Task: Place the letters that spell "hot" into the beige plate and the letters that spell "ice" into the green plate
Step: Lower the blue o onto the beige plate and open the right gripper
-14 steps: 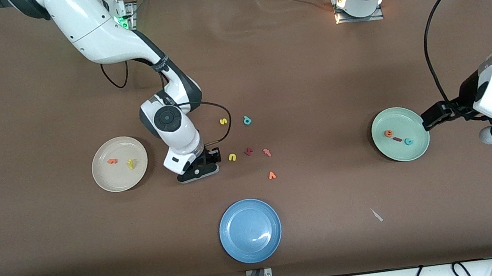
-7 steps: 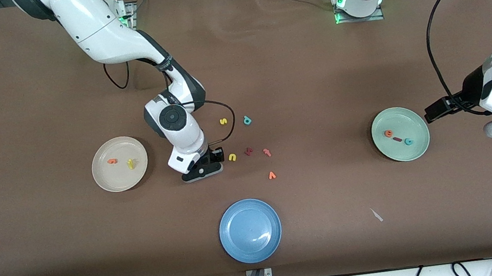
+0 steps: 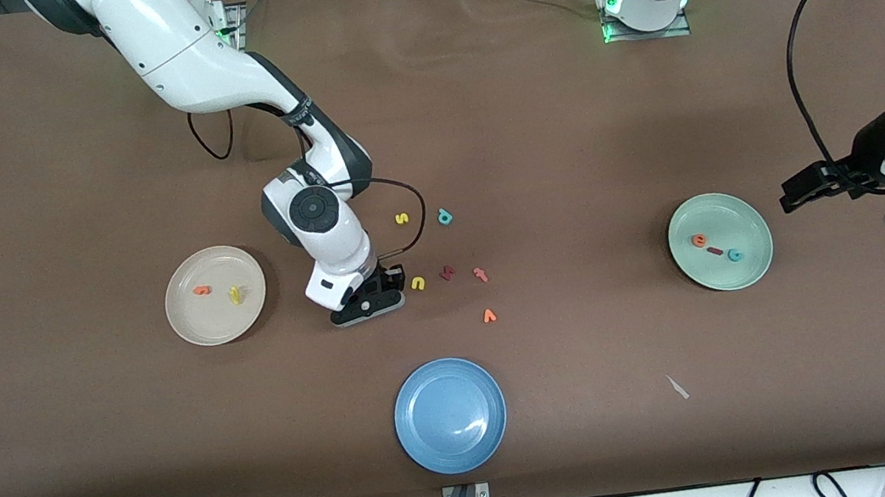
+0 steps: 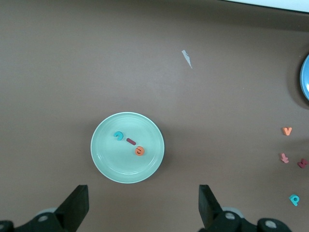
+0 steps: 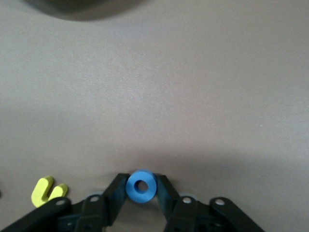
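Observation:
Down at the table, my right gripper [image 3: 369, 305] is shut on the blue ring-shaped "o" [image 5: 141, 186], one finger on each side of it. The hand hides the "o" in the front view. The beige plate [image 3: 192, 324] holds the orange "h" [image 3: 201, 290] and the yellow "t" [image 3: 235, 294]. On the green plate [image 3: 753, 272] lie the orange "e" [image 3: 699, 240], the dark red "i" [image 3: 715, 251] and the teal "c" [image 3: 736, 254]. My left gripper [image 4: 143, 203] hangs open and empty beside that plate, at the left arm's end of the table.
Loose letters lie beside my right gripper: a yellow "u" [image 3: 417, 283], yellow "s" [image 3: 402, 219], teal "p" [image 3: 445, 216], a dark red letter [image 3: 447, 273], a pink one [image 3: 481, 274] and an orange "v" [image 3: 490, 316]. A blue plate [image 3: 413, 449] sits nearest the front camera, and a white scrap [image 3: 677, 387] lies nearby.
My right gripper has edged toward the loose letters and closed on the blue "o". The left arm has drawn away from the green plate toward its own end of the table.

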Controlling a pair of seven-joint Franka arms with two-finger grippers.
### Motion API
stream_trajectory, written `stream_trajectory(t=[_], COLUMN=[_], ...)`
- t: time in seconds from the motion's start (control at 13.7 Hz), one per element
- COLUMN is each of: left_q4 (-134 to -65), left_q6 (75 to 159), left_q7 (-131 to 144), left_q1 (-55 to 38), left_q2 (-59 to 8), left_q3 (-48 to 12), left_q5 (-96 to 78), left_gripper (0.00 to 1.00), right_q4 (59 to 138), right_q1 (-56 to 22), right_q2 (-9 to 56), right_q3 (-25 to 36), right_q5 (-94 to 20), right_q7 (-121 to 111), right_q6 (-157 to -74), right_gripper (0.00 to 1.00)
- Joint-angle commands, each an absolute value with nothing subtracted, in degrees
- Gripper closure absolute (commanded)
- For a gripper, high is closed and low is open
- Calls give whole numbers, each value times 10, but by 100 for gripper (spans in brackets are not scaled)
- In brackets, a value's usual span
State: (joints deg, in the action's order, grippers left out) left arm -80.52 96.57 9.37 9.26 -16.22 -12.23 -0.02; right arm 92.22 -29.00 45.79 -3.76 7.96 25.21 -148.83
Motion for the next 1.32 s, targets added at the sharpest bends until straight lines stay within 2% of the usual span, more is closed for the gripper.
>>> stream_trajectory(t=[0.0,0.15,0.37,0.73,0.95,1.02,1.24], left_q4=[-824,-823,-822,-821,-821,-822,-822], left_q6=[972,972,972,972,972,972,972], left_q7=[77,78,78,77,76,77,70], left_q1=[93,91,91,84,77,54,-64], left_q2=[-145,-145,-145,-144,-144,-143,-141], left_q3=[-121,-124,-125,-124,-119,-105,35], left_q5=[-18,-12,-12,-11,-11,-11,-9], left_gripper=[0,0,0,0,0,0,0], right_q4=[916,916,926,1072,1192,1222,1258], right_q1=[-294,-290,-276,-210,-153,-140,-124], right_q2=[479,473,433,272,153,128,112], right_q3=[-33,-29,-28,-33,-33,-33,-31], right_q5=[79,78,75,70,69,69,68], right_q7=[248,224,193,67,-47,-72,-87], right_q6=[-1485,-1478,-1420,-1382,-1369,-1365,-1368], right_gripper=[94,98,99,99,98,98,96])
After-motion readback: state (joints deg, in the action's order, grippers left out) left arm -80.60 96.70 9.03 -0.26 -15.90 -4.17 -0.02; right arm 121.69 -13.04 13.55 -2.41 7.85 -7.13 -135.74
